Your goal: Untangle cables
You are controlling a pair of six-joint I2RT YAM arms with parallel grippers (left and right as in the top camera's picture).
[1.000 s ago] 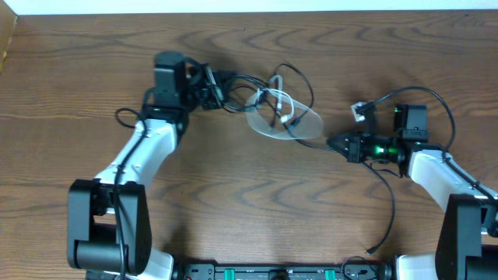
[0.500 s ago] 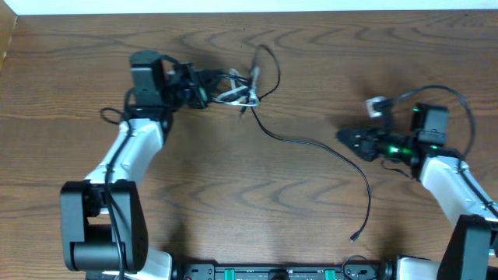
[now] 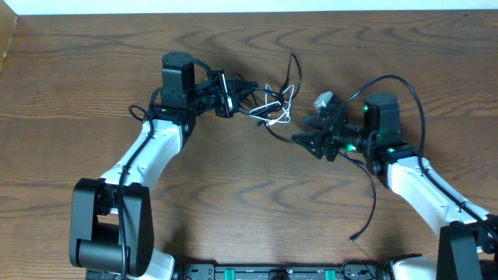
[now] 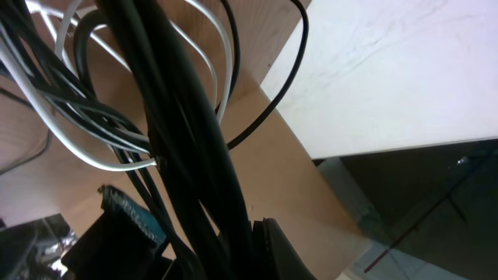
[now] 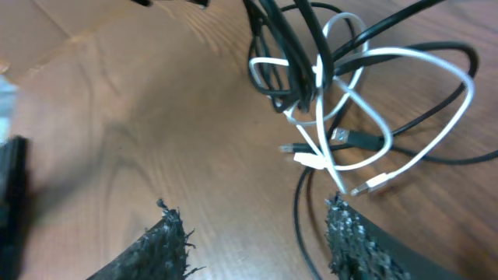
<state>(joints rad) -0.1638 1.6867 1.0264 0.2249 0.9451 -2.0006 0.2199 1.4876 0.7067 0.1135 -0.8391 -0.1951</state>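
Note:
The cables (image 3: 271, 105) form a tangle of black cords and one white cord held up above the wooden table, between my two grippers. My left gripper (image 3: 226, 83) is shut on the tangle's left end; in the left wrist view thick black cables (image 4: 187, 117) run down between its jaws (image 4: 233, 249), with white loops (image 4: 93, 132) beside them. My right gripper (image 3: 302, 130) stands open just right of the tangle. In the right wrist view the knot (image 5: 311, 70) and white cord (image 5: 405, 54) lie ahead of the open right gripper (image 5: 257, 233). One black strand (image 5: 298, 225) passes close to the right finger.
One long black strand (image 3: 368, 187) trails from the tangle under my right arm to a plug end (image 3: 354, 236) near the front edge. Small plug ends (image 5: 311, 159) lie by the knot. The table's far edge (image 3: 249, 9) runs along the top.
My right gripper has opened, let go of the black strand and moved left toward the tangle. My left gripper swung left with the bundle, then back right.

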